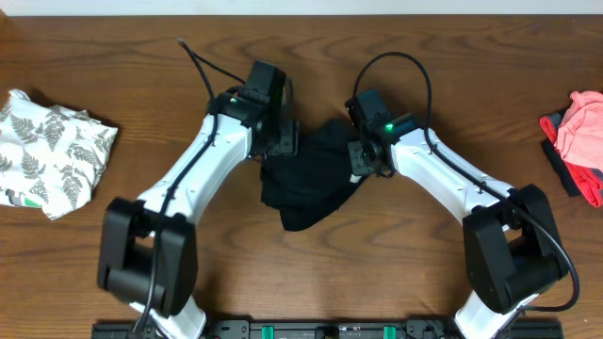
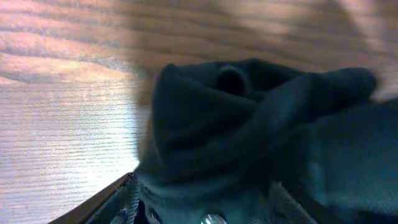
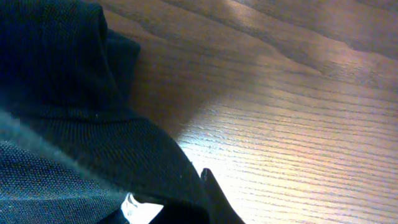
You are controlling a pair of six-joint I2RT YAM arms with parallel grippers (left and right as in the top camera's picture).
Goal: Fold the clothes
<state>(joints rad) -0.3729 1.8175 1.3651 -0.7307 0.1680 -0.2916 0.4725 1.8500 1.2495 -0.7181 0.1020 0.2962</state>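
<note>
At centre of table, btwn both arms, black garment lies w/ long axis far-to-near, its far edge running from below L gripper, part open above the cloth, to R gripper, pinched shut on the R edge.

Four garments counted on one wooden table — one black garment, one white fern-print piece well to its left, one pink piece and one dark red-trimmed piece well to its right — plus two arms, left arm and right arm.
</note>
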